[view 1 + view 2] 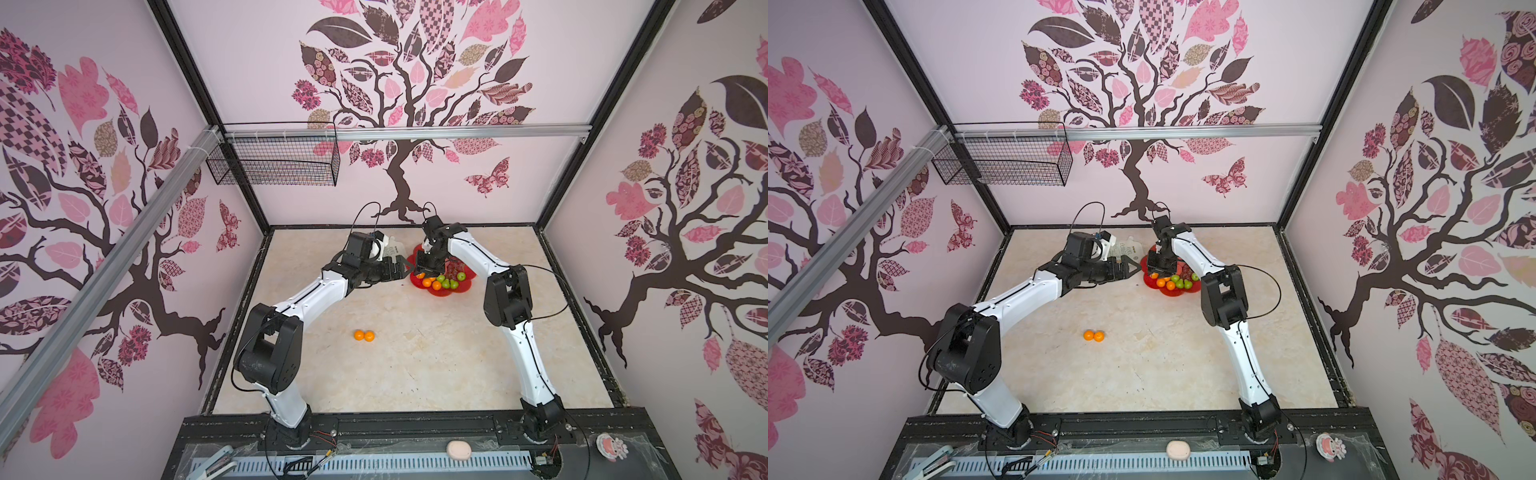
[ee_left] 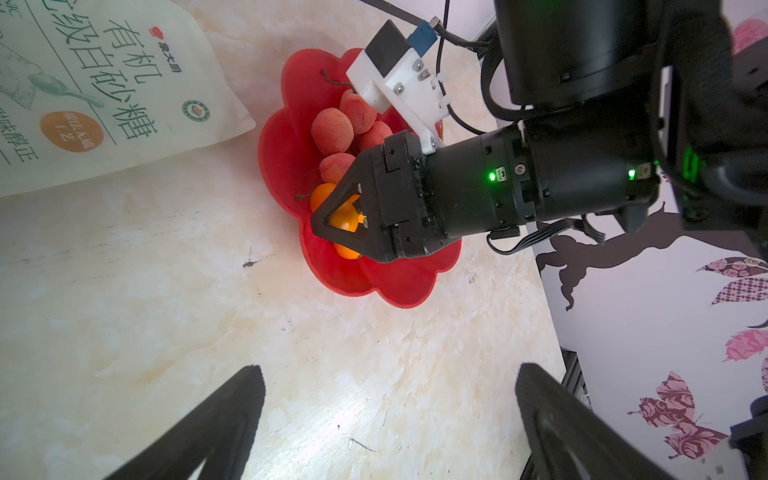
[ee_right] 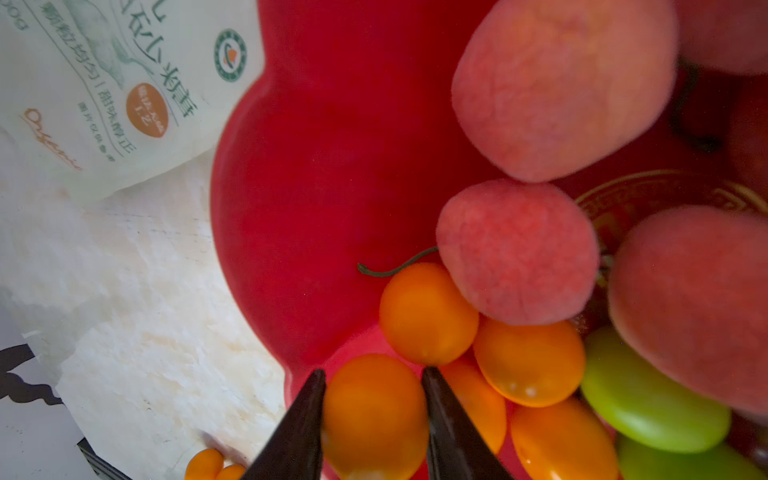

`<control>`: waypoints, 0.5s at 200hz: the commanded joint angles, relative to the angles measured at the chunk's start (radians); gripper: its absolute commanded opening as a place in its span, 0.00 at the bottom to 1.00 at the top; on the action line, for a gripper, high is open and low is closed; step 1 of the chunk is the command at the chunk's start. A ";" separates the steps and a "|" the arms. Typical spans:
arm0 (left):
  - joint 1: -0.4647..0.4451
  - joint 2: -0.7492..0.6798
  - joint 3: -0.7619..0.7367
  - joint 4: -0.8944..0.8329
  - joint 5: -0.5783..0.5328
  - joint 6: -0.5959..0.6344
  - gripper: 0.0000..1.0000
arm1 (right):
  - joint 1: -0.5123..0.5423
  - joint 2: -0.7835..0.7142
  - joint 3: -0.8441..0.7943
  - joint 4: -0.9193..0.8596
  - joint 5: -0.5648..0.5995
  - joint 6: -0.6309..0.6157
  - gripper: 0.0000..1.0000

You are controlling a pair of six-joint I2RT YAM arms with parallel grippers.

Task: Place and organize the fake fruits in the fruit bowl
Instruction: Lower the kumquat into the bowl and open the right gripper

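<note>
The red scalloped fruit bowl (image 1: 440, 293) (image 1: 1173, 294) sits at the back of the table and holds peaches (image 3: 517, 249), several tangerines (image 3: 528, 359) and green fruits (image 3: 652, 403). My right gripper (image 3: 374, 372) (image 1: 424, 272) hangs low over the bowl's left side, shut on an orange tangerine (image 3: 374, 415) that touches both fingers. In the left wrist view that tangerine (image 2: 345, 218) shows inside the gripper's triangular finger frame. My left gripper (image 2: 390, 370) (image 1: 405, 268) is open and empty above the table, just left of the bowl. Two more tangerines (image 1: 364, 336) (image 1: 1093, 336) lie together mid-table.
A white printed pouch (image 1: 392, 251) (image 2: 83, 83) lies flat behind and left of the bowl, touching its rim. A black wire basket (image 1: 274, 160) hangs on the back-left rail. A pale pink oval lump (image 1: 458, 450) rests on the front ledge.
</note>
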 commanded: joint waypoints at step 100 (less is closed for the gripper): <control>0.013 -0.143 -0.066 -0.064 -0.036 0.038 0.98 | 0.016 -0.159 -0.012 0.013 0.082 0.000 0.46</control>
